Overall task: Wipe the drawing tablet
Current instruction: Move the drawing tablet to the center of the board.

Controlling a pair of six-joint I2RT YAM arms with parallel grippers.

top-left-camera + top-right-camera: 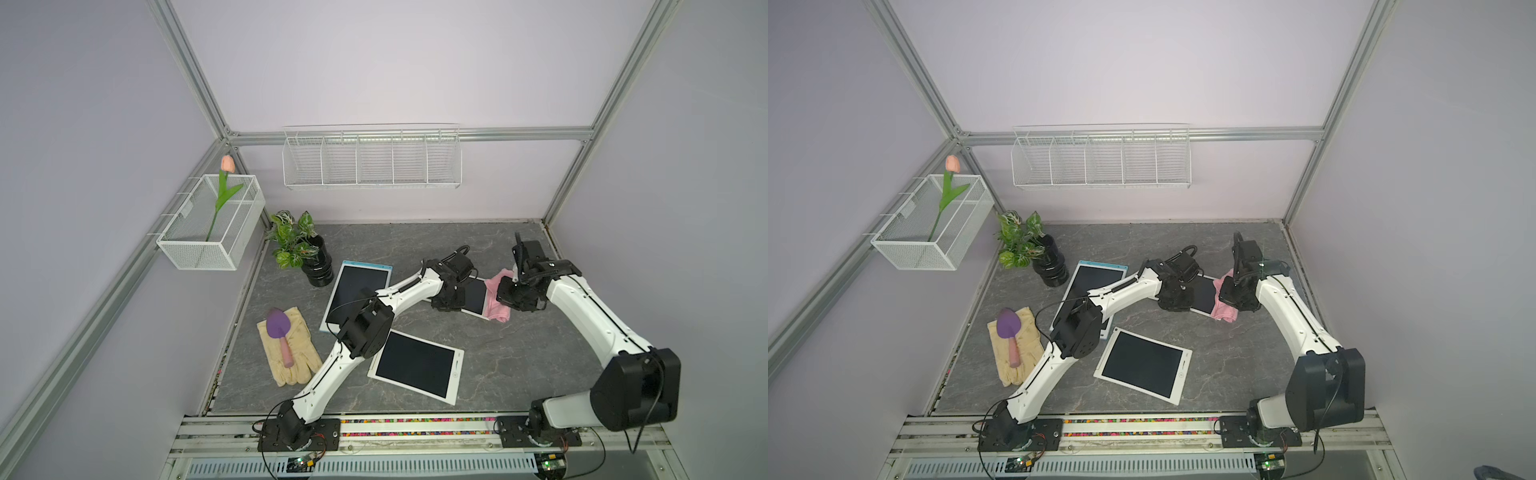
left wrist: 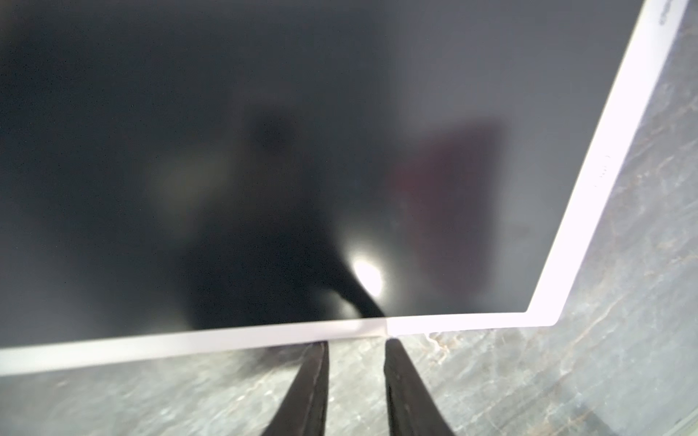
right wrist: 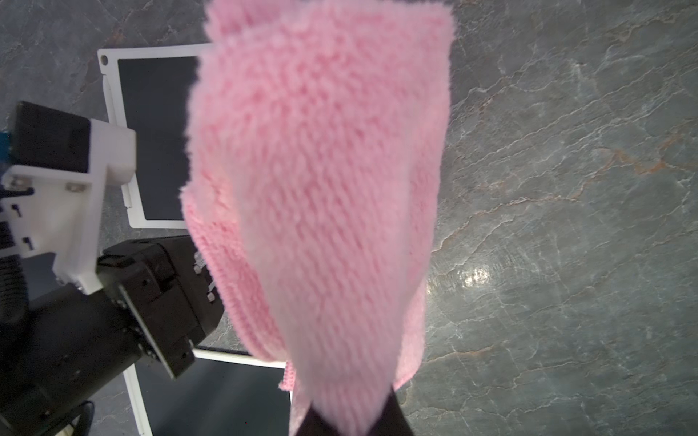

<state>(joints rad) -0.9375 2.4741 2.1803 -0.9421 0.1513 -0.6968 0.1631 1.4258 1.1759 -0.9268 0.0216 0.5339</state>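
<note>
between the jaws of the right gripper hangs the pink cloth, pinched tight at one end, so the wiping tool is already in hand. just beside the cloth, toward the left arm, lies the drawing tablet. it is the small one with the white frame, and it lies flat on the table. in both top views the cloth covers the tablet edge nearest to it, but i cannot tell if the fabric presses on the screen or only hangs over it.

the left gripper is low over the part of the tablet away from the cloth. its jaws stand narrow, with a small gap and nothing between them. the tips are right at the white frame, as if to keep the tablet from sliding, but i cannot tell whether they really touch it.

by my judgement the task is at an early part. the cloth is taken and brought to the tablet, but most of the dark screen lies bare beside the cloth, so the strokes across it are left to do. the left wrist view shows the screen blurred and without clear marks, so how clean it is cannot be read. a blue-framed tablet and a bigger white tablet lie well apart from the cloth.
</note>
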